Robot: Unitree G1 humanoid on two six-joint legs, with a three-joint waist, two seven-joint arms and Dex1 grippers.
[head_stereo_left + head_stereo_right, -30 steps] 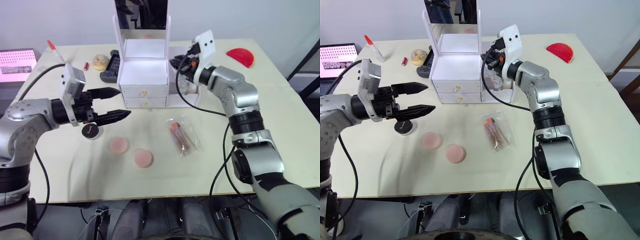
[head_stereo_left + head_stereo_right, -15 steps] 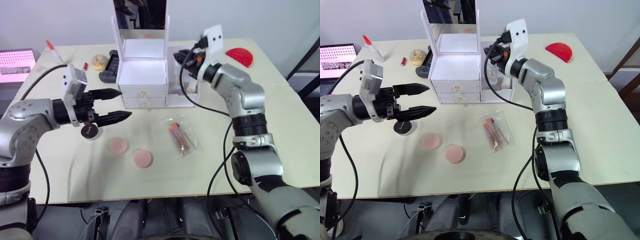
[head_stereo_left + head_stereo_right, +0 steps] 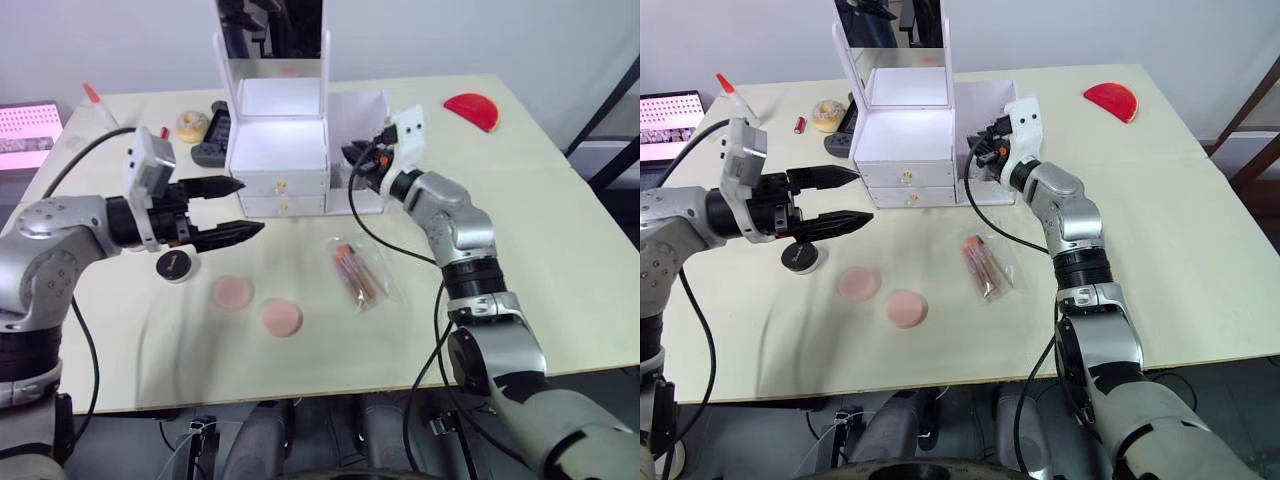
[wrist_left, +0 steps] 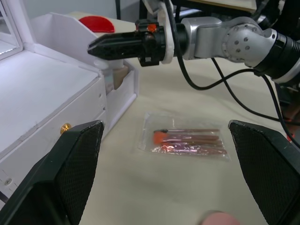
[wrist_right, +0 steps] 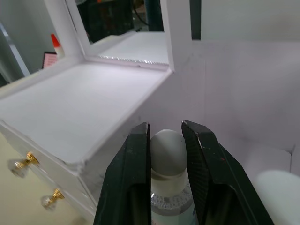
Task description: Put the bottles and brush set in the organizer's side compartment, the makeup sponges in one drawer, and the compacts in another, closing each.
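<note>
The left gripper [image 3: 228, 208] hangs with fingers apart above one compact [image 3: 172, 265]; the other compact is not visible. Two sponges [image 3: 232, 292] and the brush set [image 3: 358, 276] lie loose on the table; both drawers [image 3: 276, 186] are shut. The right gripper [image 5: 165, 145] clamps a bottle [image 5: 166, 152] in the side compartment [image 3: 368, 110]. Most work remains, and the compartment's contents are hard to see.

Bright, even light is falling from overhead, and the worktop [image 3: 560, 230] is showing only faint, soft shadows beneath the things near the organizer [image 3: 278, 150]. The organizer's white top is glowing almost overexposed. In the left wrist view the end effector's near fingers [image 4: 75, 164] are looking blurred, and in the right wrist view the background behind the organizer is softening out of focus.
</note>
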